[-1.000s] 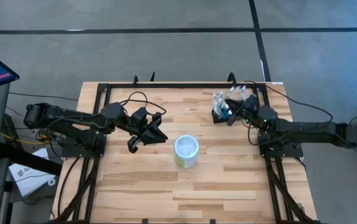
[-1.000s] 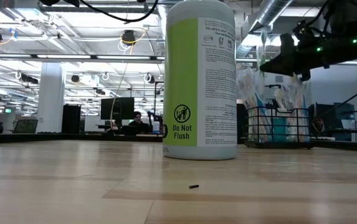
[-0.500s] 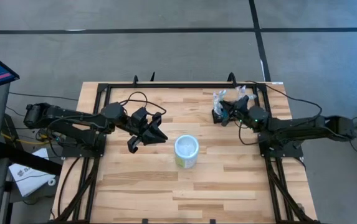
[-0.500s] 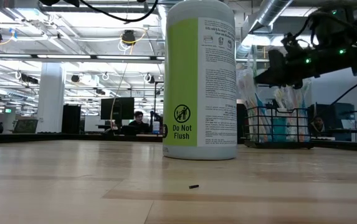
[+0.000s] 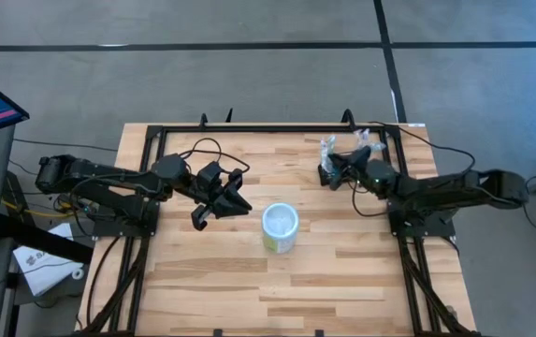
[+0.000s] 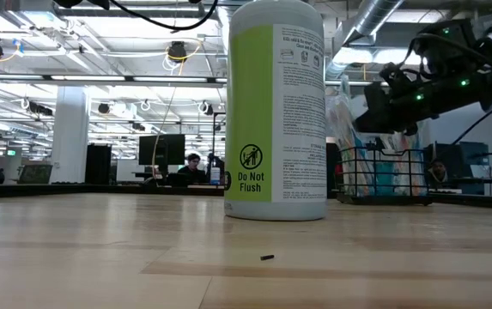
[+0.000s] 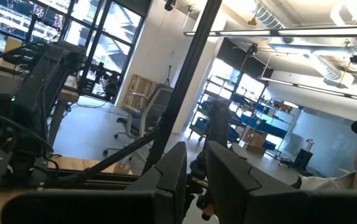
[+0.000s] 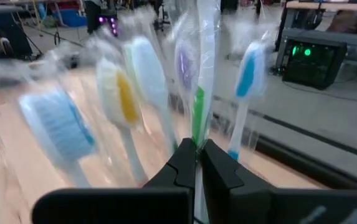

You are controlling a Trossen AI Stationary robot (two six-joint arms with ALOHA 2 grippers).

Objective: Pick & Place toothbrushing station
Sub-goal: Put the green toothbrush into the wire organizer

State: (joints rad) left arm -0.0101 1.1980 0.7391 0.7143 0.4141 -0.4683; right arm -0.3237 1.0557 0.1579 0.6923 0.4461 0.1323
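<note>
The toothbrushing station (image 6: pixel 400 177), a small black wire basket, stands on the table's far right with several wrapped toothbrushes (image 8: pixel 138 81) upright in it. My right gripper (image 8: pixel 197 163) is shut and hovers at the basket's top among the brushes (image 6: pixel 361 120), slanting a little downward. My left gripper (image 5: pixel 239 201) hangs raised over the table's left half. Its fingers (image 7: pixel 192 168) stand a little apart with nothing between them. My right gripper's shut fingertips (image 8: pixel 184 163) stand right at the clear wrapper of the green-handled toothbrush (image 8: pixel 197 118). I cannot tell whether they touch it.
A tall white-and-pale-green round wipes canister (image 5: pixel 280 227) stands upright near the table's middle, between the two grippers. Black frame rails (image 5: pixel 277 128) run along the table's far and side edges. A tiny dark speck (image 6: pixel 267 257) lies on the wood in front.
My right gripper has come down and toward the table's left, onto the basket's toothbrushes, tipping its fingers downward. It has stayed shut. The basket and the canister have kept their places.
</note>
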